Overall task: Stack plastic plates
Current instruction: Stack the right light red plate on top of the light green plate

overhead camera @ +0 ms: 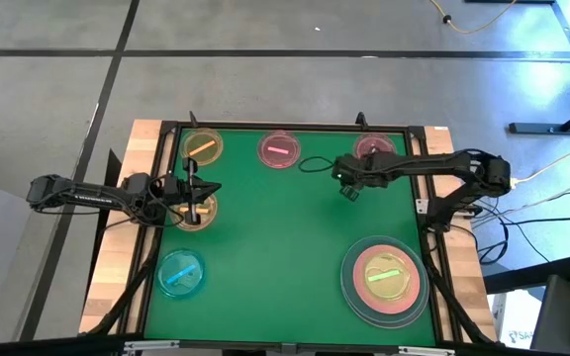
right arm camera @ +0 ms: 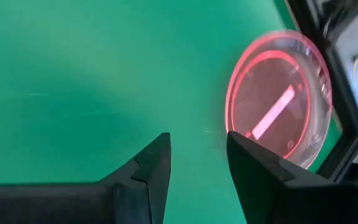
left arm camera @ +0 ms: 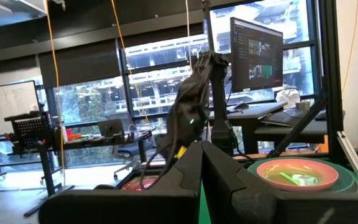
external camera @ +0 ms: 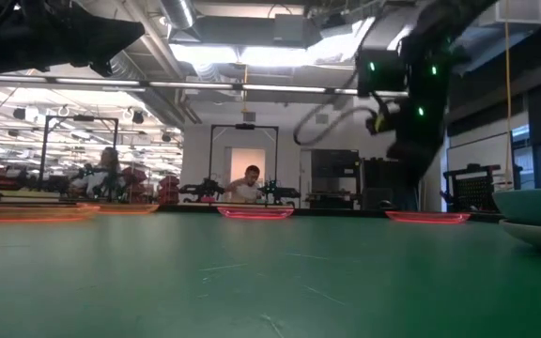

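Note:
Small translucent plates lie flat on the green table: a yellow one [overhead camera: 201,148], two pink ones [overhead camera: 278,150] [overhead camera: 374,148], another yellow one [overhead camera: 194,210] and a blue one [overhead camera: 180,273]. Near the right near corner a yellow plate with a green strip [overhead camera: 384,277] sits on a pink medium plate on large pale plates [overhead camera: 356,297]. My left gripper [overhead camera: 194,193] hovers over the second yellow plate, shut [left arm camera: 201,155] and pointing level. My right gripper [overhead camera: 349,188] hangs open [right arm camera: 197,155] above bare table, beside the right-hand pink plate [right arm camera: 278,121].
A dark frame [overhead camera: 419,198] rims the table, with wooden strips [overhead camera: 117,277] outside it. A black cable [overhead camera: 315,163] loop hangs from my right arm. Bare green surface [overhead camera: 285,257] spreads over the middle and near part. In the low view, people sit far behind the table [external camera: 249,183].

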